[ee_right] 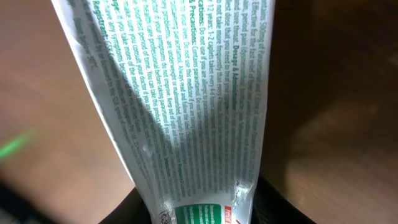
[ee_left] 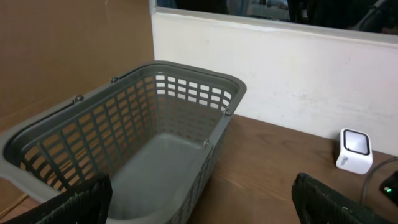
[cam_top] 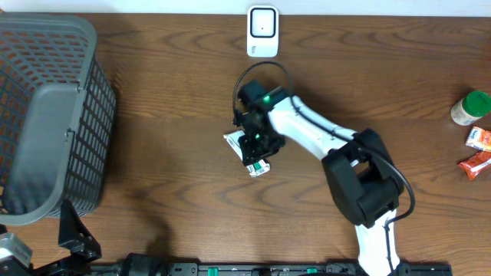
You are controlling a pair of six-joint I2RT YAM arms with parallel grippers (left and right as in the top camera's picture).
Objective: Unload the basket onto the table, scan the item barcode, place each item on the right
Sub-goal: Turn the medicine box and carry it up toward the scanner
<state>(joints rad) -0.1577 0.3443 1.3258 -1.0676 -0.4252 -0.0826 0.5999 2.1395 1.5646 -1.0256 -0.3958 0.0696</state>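
Left gripper (ee_left: 202, 190): fingers spread wide, nearest, well left of scanner (cam_top: 262, 31).
Right gripper (cam_top: 257, 152): pinching medicine box (cam_top: 233, 140), just nearer than scanner.
Table (cam_top: 169, 115): dark wood grain.
Basket (cam_top: 46, 115): grey, far left of scanner.
Wall (ee_left: 298, 74): white, behind scanner.

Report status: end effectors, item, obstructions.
Left end effector open, near basket. Right end effector closed on medicine box. Nothing between it and scanner.

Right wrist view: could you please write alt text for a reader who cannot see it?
A white medicine box printed with small green text fills the frame, its lower end gripped by the right hand. A blurred brown wooden table lies behind it.
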